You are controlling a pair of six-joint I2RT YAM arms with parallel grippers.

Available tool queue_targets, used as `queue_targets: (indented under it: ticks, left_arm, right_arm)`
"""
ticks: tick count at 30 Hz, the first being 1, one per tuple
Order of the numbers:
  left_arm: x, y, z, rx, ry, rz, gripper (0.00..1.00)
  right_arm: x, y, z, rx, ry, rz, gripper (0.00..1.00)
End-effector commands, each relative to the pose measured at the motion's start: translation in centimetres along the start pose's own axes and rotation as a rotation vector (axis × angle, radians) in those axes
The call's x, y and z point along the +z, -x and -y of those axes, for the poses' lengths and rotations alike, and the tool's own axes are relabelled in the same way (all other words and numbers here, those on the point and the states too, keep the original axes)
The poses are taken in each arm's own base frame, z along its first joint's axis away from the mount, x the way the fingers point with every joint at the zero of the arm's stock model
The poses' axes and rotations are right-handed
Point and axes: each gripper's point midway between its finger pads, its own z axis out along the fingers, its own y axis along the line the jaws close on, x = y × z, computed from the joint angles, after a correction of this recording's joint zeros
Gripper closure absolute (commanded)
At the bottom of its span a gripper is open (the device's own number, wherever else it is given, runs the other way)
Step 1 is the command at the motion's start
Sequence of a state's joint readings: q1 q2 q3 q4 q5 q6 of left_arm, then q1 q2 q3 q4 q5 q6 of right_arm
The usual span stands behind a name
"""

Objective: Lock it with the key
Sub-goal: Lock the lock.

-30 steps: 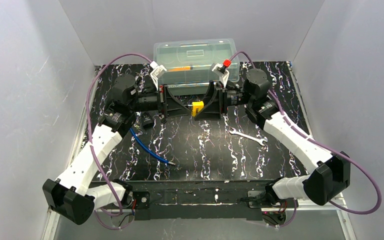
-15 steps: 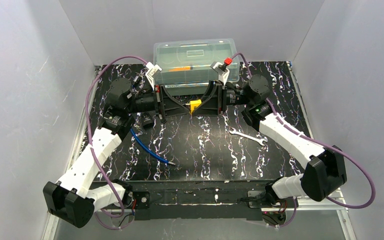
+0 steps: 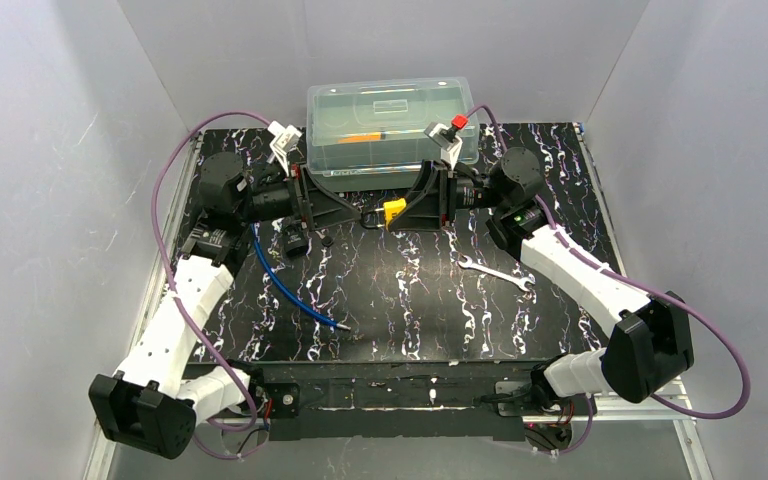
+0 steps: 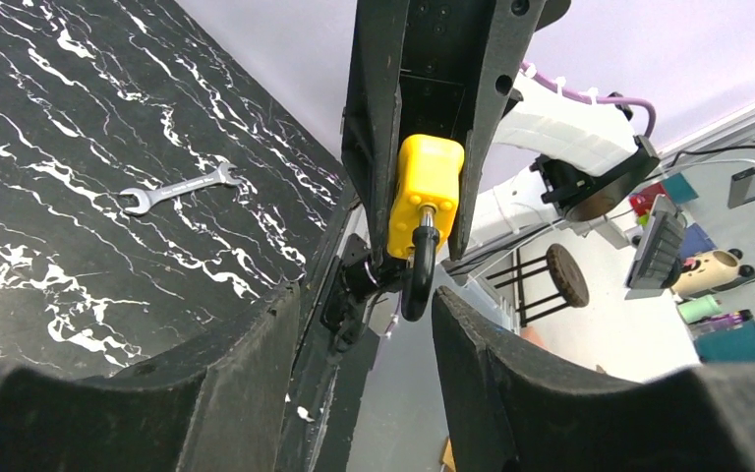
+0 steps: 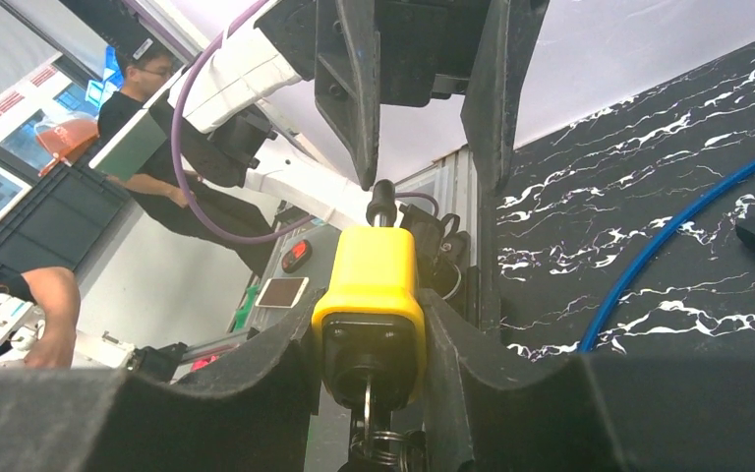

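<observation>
- The right gripper (image 5: 369,339) is clamped on the yellow padlock (image 5: 369,285), holding it in the air between the two arms.
- The key (image 5: 366,405) sits in the keyhole on the lock's end facing the right wrist. Its ring (image 5: 383,447) hangs below, and nothing grips it.
- The left gripper (image 4: 364,320) is spread wide, with a finger on either side of the dark shackle (image 4: 419,280), not touching it.
- Risk: the shackle is thin and rounded, so closing slightly off centre could glance off it or twist the lock in the right pads.
- Risk: the key lies deep between the right fingers, so the left may have no room to turn it.
- Risk: the loose ring could snag a finger and drag the key out.
</observation>
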State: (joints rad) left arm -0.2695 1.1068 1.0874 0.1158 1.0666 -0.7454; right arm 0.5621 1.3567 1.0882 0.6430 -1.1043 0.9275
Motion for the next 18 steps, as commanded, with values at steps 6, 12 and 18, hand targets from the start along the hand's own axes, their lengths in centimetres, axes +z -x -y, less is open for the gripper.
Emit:
queue_targets:
  ticks: [6,12,18]
  left_arm:
    - [-0.5,-0.8,1.4,0.087,-0.005,-0.015,0.51]
    - [0.3,-1.6,2.2,0.084,-0.039,-0.047,0.57]
    - [0.7,-1.6,2.3,0.084,-0.049,-0.057,0.74]
  right_arm:
    - [0.0,1.2,-1.7,-0.090,0.030,0.027,0.99]
    - [0.3,0.7,-1.4,-0.074,0.036,0.016,0.99]
    - [0.4,0.5,-1.5,-0.067,0.042,0.012,0.99]
